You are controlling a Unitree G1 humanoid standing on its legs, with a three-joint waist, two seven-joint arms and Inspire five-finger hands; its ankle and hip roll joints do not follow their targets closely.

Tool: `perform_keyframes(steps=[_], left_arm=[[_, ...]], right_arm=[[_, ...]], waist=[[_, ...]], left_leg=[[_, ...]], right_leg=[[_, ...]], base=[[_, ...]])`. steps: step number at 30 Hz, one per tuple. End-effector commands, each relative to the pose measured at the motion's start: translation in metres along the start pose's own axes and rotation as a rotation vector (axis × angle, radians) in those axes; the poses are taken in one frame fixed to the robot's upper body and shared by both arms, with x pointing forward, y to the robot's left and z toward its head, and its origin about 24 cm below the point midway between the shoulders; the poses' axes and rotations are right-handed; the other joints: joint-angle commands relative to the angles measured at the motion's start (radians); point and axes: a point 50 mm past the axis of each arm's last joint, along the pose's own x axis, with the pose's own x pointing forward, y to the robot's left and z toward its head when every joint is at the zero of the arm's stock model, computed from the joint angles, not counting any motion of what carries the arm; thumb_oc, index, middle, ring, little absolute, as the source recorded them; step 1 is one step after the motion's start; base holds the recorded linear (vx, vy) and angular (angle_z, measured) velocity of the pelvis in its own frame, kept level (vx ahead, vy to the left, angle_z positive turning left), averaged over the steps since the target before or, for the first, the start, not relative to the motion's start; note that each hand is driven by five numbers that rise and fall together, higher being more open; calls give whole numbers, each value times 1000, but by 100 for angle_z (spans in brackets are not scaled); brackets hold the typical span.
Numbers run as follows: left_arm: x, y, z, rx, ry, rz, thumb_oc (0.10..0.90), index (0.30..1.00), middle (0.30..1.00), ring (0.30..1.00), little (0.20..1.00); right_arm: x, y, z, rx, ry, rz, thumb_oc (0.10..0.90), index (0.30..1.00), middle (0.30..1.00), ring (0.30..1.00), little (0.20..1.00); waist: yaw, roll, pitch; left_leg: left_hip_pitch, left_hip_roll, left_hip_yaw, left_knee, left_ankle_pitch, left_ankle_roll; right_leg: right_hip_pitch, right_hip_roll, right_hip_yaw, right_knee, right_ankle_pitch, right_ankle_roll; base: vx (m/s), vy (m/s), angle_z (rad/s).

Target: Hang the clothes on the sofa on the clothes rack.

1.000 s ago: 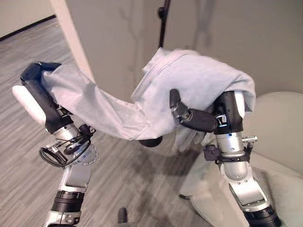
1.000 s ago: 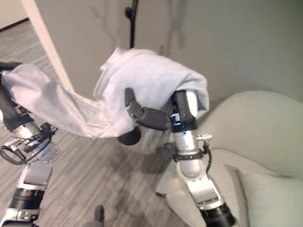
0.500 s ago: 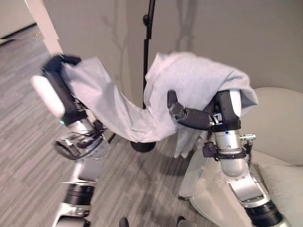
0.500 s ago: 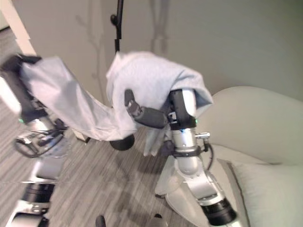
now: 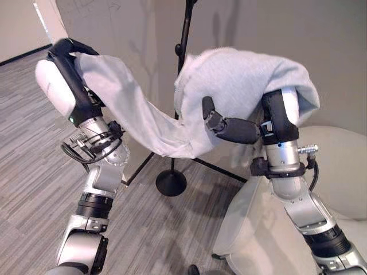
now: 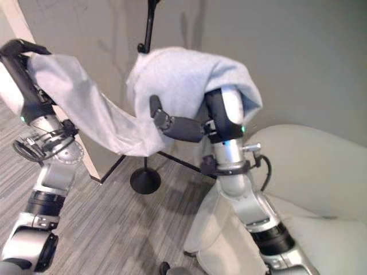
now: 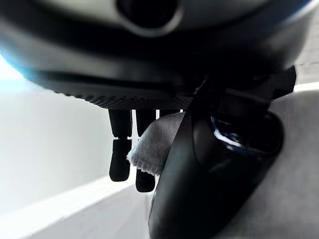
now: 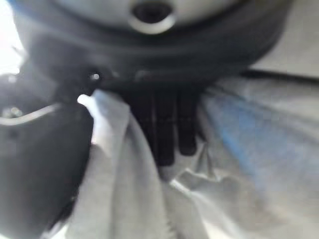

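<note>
Garment (image 5: 241, 86): pale grey, held aloft between both hands, draped over the right hand and sagging in a band toward the left hand at 10 o'clock; bulk at 1 o'clock in the eye views.

Left hand (image 5: 67, 48): raised at 10 o'clock; fingers (image 7: 122, 149) and thumb pinch a frayed corner of the garment, as seen in the left wrist view.

Right hand (image 5: 229, 127): raised at centre, under the garment's bulk; thumb juts out toward 9 o'clock below the cloth; in the right wrist view its fingers (image 8: 167, 129) are sunk in folds of cloth, so whether they grip cannot be told.

Rack (image 5: 183, 43): black pole rising at 12 o'clock behind the garment, round base (image 5: 171, 183) on the floor at 6 o'clock from it.

Sofa (image 5: 344, 172): cream, at 4 o'clock, beside the right arm.

Floor (image 5: 34, 172): grey striped, from 7 to 9 o'clock.

Wall (image 5: 344, 51): plain, behind the rack.
</note>
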Motion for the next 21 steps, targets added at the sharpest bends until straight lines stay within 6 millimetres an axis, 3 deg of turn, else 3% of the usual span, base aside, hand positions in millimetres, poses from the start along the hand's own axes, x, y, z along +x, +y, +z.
perform_keyframes(steps=[1, 2, 4, 5, 6, 9, 11, 13, 15, 18, 21], left_arm=[[22, -1, 33, -27, -200, 46, 400, 300, 300, 300, 300], [22, -4, 35, -31, -202, 37, 400, 300, 300, 300, 300], [23, -6, 37, -40, -201, 36, 400, 300, 300, 300, 300], [27, -9, 38, -23, -194, 34, 400, 300, 300, 300, 300], [27, -9, 38, -23, -195, 34, 400, 300, 300, 300, 300], [35, -8, 40, -10, -225, 48, 400, 300, 300, 300, 300], [41, -7, 39, 22, -242, 49, 400, 300, 300, 300, 300], [44, -4, 36, 37, -242, 63, 400, 300, 300, 300, 300], [50, 1, 27, 88, -221, 77, 400, 300, 300, 300, 300], [68, 6, 19, 177, -205, 102, 400, 300, 300, 300, 300], [78, 9, 20, 179, -192, 115, 400, 300, 300, 300, 300]], right_arm=[[22, -19, 25, 22, -180, -140, 400, 300, 300, 300, 300], [26, -22, 22, -6, -175, -156, 400, 300, 300, 300, 300], [27, -24, 20, -19, -173, -166, 400, 300, 300, 300, 300], [31, -26, 24, -26, -189, -184, 400, 300, 300, 300, 300], [31, -26, 24, -27, -190, -184, 400, 300, 300, 300, 300], [38, -28, 27, -33, -216, -201, 400, 300, 300, 300, 300], [44, -29, 24, -64, -214, -201, 400, 300, 300, 300, 300], [49, -28, 25, -74, -226, -204, 400, 300, 300, 300, 300], [54, -29, 28, -141, -253, -192, 400, 300, 300, 300, 300], [65, -30, 27, -224, -264, -194, 400, 300, 300, 300, 300], [70, -33, 24, -285, -250, -203, 400, 300, 300, 300, 300]], waist=[[14, -41, -133], [20, -50, -119], [18, -54, -113], [28, -62, -112], [27, -64, -114], [57, -51, -97], [64, -56, -90], [69, -53, -93], [76, -35, -115], [65, -6, -157], [63, 2, -164]], left_leg=[[-13, -67, 58, 375, -182, 25], [-82, -39, 65, 471, -141, 25], [-116, -20, 79, 480, -142, 31], [-169, -20, 91, 359, -174, 46], [-164, -24, 92, 346, -169, 47], [-230, -43, 48, 160, -29, 18], [-250, -35, 54, 138, 5, 5], [-250, -36, 52, 134, 7, 1], [-217, -39, 27, 69, -5, 0], [-123, -58, 61, -2, -10, 18], [-106, -71, 82, -11, -22, 29]], right_leg=[[-34, 23, -2, -136, 118, 52], [-7, 16, -11, -147, 98, 37], [0, 6, -20, -147, 89, 35], [19, -21, -20, -147, 74, 43], [18, -25, -20, -146, 72, 45], [48, -23, -1, -137, 46, 37], [68, -28, 13, -138, 35, 35], [80, -34, 25, -139, 29, 37], [98, -45, 42, -144, 17, 45], [107, -74, 70, -150, 6, 67], [107, -97, 78, -149, 6, 83]], base=[[111, -166, 20], [23, -66, 23], [96, 2, 39], [156, 66, 57], [199, 89, 47], [131, 85, -8], [164, 77, -44], [184, 110, -34], [281, 201, -50], [293, 253, -47], [178, 197, -12]])
